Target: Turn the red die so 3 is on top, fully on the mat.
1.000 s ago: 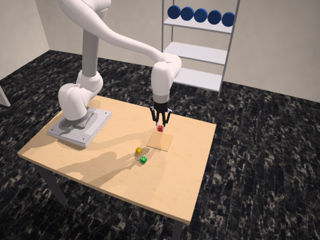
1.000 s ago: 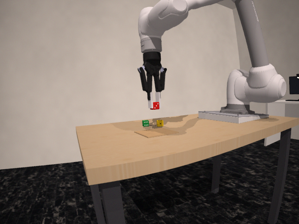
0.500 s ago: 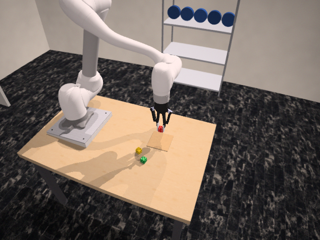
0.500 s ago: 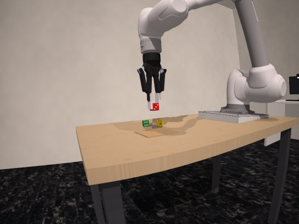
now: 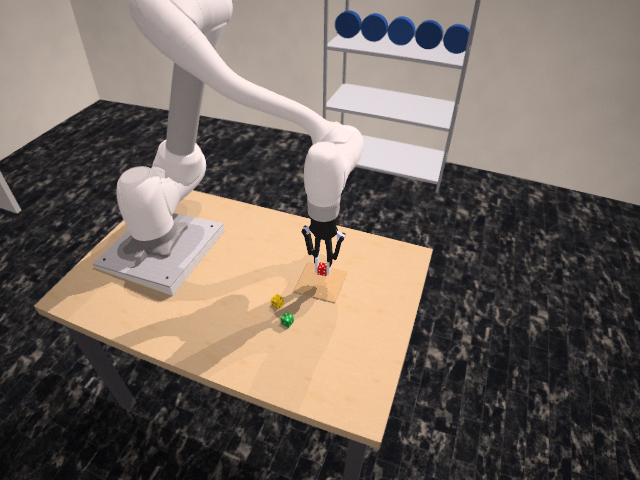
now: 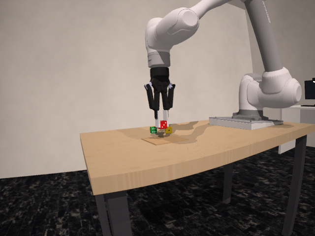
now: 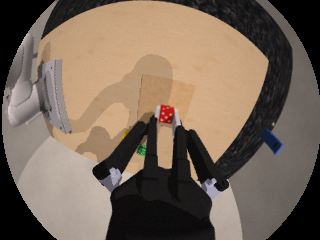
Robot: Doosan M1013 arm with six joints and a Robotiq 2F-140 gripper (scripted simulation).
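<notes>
The black two-fingered gripper with pale fingertips (image 5: 322,268) (image 6: 162,123) points downward, its fingers clamped on the small red cube-shaped die with white pips (image 5: 322,268) (image 6: 163,124) (image 7: 166,114). The die is held in the air above the thin, square, tan mat (image 5: 333,286) (image 6: 159,142) (image 7: 150,92), which lies flat on the light wooden table (image 5: 361,335) (image 6: 122,155) (image 7: 215,65). In the exterior view, the side of the red die facing the camera shows three pips.

Near the mat, on the table, stand the yellow cube-shaped die (image 5: 277,301) (image 6: 168,130) (image 7: 126,134) and, near it, the green cube-shaped die (image 5: 287,319) (image 6: 153,130) (image 7: 142,150). They are apart from each other and both off the mat; neither lies between the red die and the mat.

Beyond the table, the grey metal shelf unit (image 5: 457,103) bears a row of blue round discs (image 5: 401,31) on its highest visible board.

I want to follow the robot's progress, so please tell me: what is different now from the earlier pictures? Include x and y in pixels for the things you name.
The gripper (image 5: 322,269) (image 6: 162,125) (image 7: 166,112) moved down toward the mat (image 5: 333,289) (image 6: 157,142) (image 7: 150,90), carrying the red die (image 5: 322,268) (image 6: 163,124) (image 7: 166,114). Nothing was released. The yellow die (image 5: 277,301) (image 6: 169,130) (image 7: 126,134), green die (image 5: 287,319) (image 6: 153,130) (image 7: 142,150) and mat stayed put.
</notes>
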